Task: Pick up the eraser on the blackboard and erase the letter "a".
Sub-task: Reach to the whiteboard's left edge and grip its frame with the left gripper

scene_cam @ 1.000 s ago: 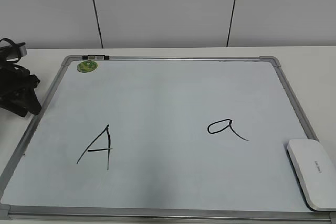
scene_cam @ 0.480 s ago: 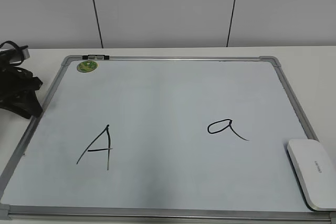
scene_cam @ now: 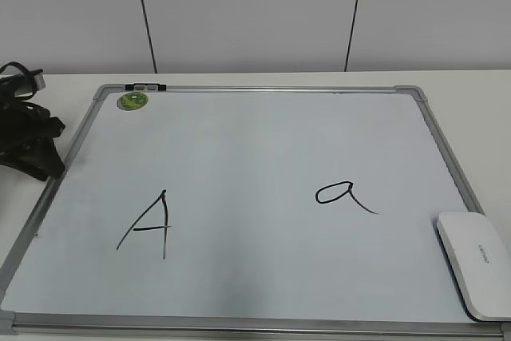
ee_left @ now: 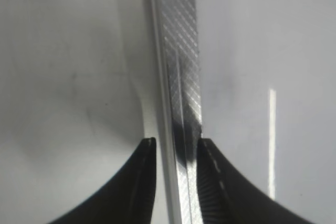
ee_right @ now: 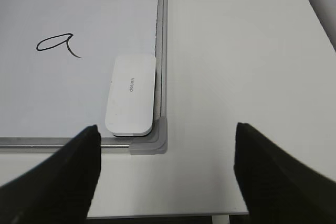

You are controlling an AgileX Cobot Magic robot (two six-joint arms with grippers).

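Note:
The blackboard (scene_cam: 263, 141) is a white board in a silver frame, lying flat on the table. The small letter "a" (scene_cam: 343, 196) is on its right half and also shows in the right wrist view (ee_right: 55, 43). The eraser (scene_cam: 475, 265) lies white side up in the board's near right corner, also seen in the right wrist view (ee_right: 131, 94). My right gripper (ee_right: 166, 127) is wide open and empty, over the table just before that corner. My left gripper (ee_left: 176, 145) has its jaws on both sides of the board's left frame rail (ee_left: 181, 77); it sits at the far left in the exterior view (scene_cam: 28, 141).
A larger capital "A" (scene_cam: 148, 225) is drawn on the board's left half. A green sticker (scene_cam: 132, 101) and a small clip (scene_cam: 146, 85) sit at the far left corner. White table (ee_right: 236, 77) lies to the right of the board; a wall stands behind.
The left arm has shifted slightly at the board's left edge. The board, the eraser and the letters have not moved.

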